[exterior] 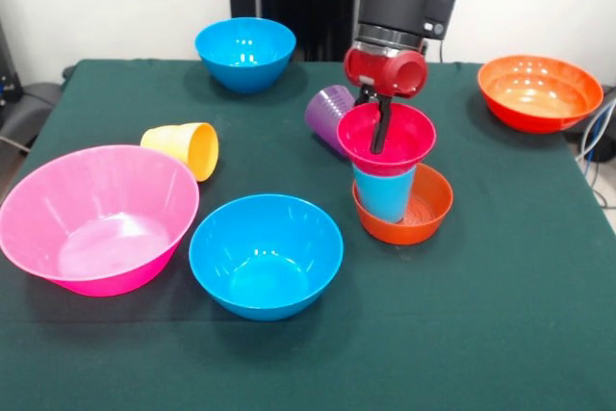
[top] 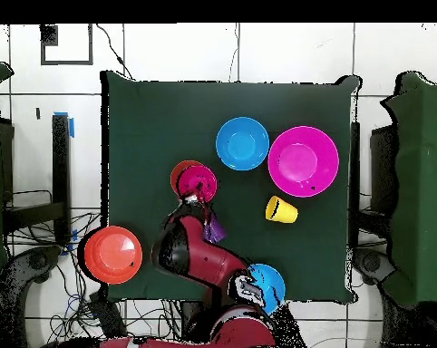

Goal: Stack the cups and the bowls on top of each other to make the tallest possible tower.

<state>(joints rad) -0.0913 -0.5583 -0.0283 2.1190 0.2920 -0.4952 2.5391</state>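
Observation:
The tower stands right of the table's middle: a small orange-red bowl (exterior: 430,211) at the base, a light blue cup (exterior: 383,193) upright in it, and a small magenta bowl (exterior: 412,144) on top. My gripper (exterior: 378,115) comes down from above, one finger inside the magenta bowl and one behind its far rim, shut on that rim. The purple ribbed cup (exterior: 327,115) lies on its side just behind the tower. The yellow cup (exterior: 185,148) lies on its side to the left. In the overhead view the magenta bowl (top: 200,179) shows beside the arm.
A big pink bowl (exterior: 96,217) and a blue bowl (exterior: 265,254) sit at the front left. A second blue bowl (exterior: 245,53) is at the far edge. The wide orange bowl (exterior: 539,91) is at the far right, near the table's edge.

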